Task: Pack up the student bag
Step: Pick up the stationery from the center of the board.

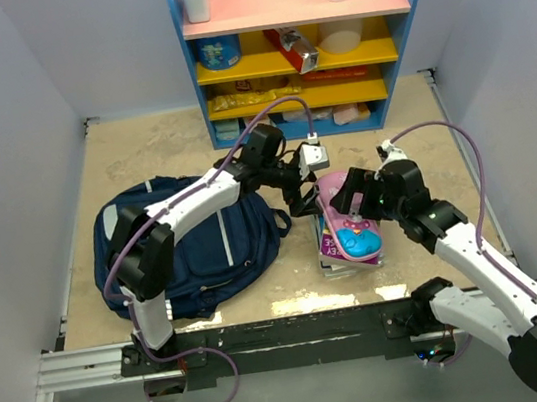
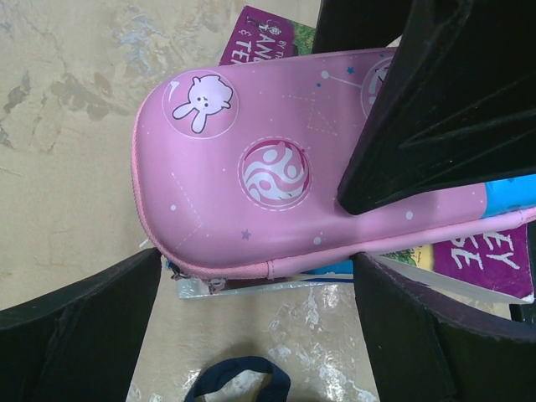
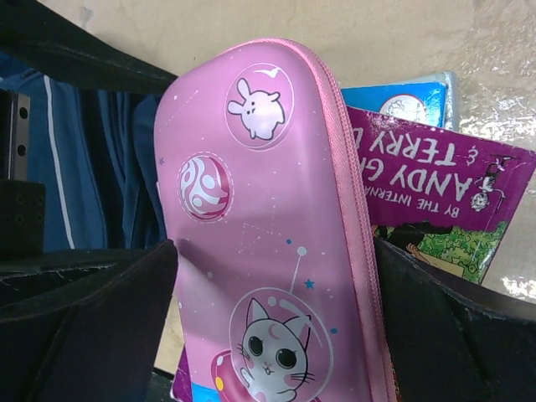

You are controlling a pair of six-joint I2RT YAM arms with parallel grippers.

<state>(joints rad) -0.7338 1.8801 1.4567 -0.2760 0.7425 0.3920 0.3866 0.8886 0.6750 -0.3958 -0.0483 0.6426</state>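
Lying flat on the bench [image 1: 140, 149], the student bag [image 1: 190, 253] sits beneath my left arm, with nothing of mine touching it. Just beside it, the pink pencil case [image 1: 345, 218] rests on a stack of books [image 3: 440, 188]. My left jaws and right jaws are both spread wide, one pair at each side of the case, pinching nothing. Crowded this close, they could knock together. A skewed pinch could also slide the case off and scatter the books.

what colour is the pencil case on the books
The pencil case is pink with bunny and cat badges; clearest from the right wrist.
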